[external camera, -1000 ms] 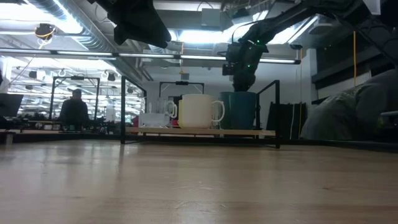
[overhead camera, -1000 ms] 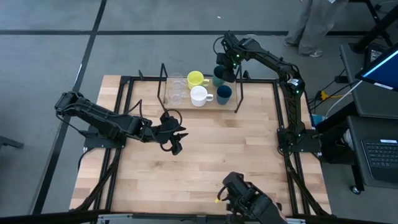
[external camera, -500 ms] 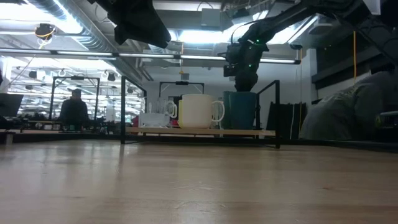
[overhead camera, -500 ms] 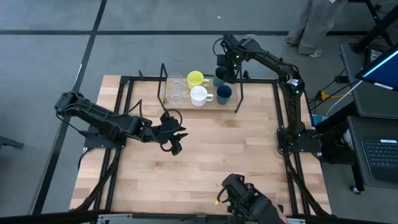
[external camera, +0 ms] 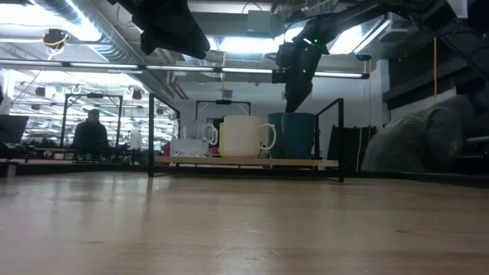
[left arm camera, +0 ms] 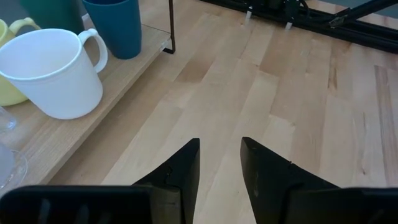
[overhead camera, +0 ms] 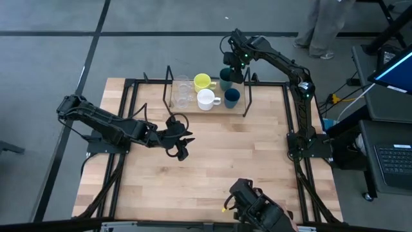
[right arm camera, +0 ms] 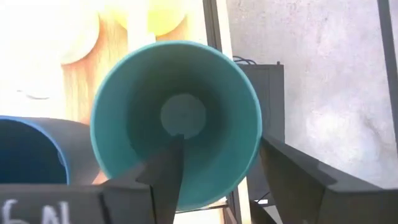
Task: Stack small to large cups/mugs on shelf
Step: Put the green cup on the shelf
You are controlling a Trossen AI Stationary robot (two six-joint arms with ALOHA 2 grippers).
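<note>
Right gripper: The right gripper [overhead camera: 233, 67] hung above the dark green cup [overhead camera: 226, 78] at the far right end of the shelf. In the right wrist view its fingers [right arm camera: 165, 171] were about half open, one over the cup's mouth and one outside the rim. It held nothing and did not touch the cup.

Left gripper: The left gripper [overhead camera: 182, 144] waited over the bare wooden table top [overhead camera: 212, 161], in front of the shelf. Its two dark fingers [left arm camera: 183, 168] stood a little apart, with nothing between them.

Shelf: The narrow light-wood shelf with black wire ends [overhead camera: 193, 111] sat along the far side of the table.

Cups: The dark blue cup [overhead camera: 232, 96] stood just beside the green one, nearer the front. The white mug with a handle [overhead camera: 206, 99] was next to the blue cup. The yellow mug [overhead camera: 202, 81] was behind the white one. Two clear glass cups [overhead camera: 182, 92] stood at the left end of the shelf.
</note>
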